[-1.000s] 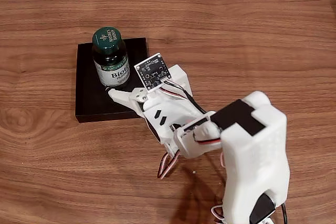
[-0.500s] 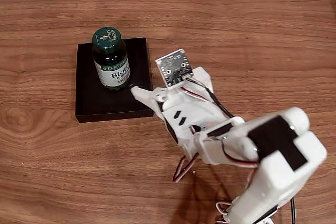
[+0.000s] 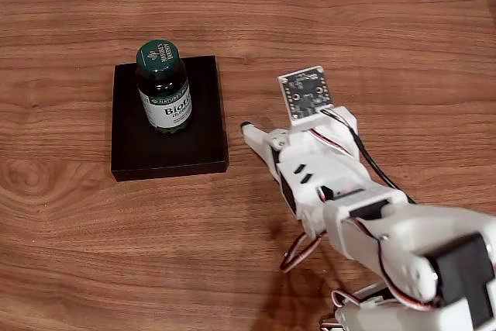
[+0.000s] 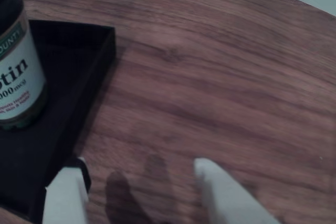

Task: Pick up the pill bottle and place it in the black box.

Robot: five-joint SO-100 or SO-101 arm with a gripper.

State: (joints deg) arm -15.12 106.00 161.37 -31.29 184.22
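Note:
The pill bottle [image 3: 163,87], dark green with a dark green cap and a white label, stands upright inside the black box [image 3: 198,141] at the left of the fixed view. My gripper [image 3: 252,134] hovers over bare wood just right of the box, clear of the bottle. In the wrist view the bottle [image 4: 14,72] is at the far left, inside the box [image 4: 79,82]. The gripper [image 4: 137,167] enters from the bottom edge. Its two white fingers stand apart with only table between them, so it is open.
The wooden table [image 3: 349,36] stretches around the box, with open wood at the back and the right. The white arm [image 3: 372,222] and its wires take up the lower right of the fixed view.
The gripper has drawn back to the right, from beside the bottle over the box to the bare wood. The bottle stays upright in the box.

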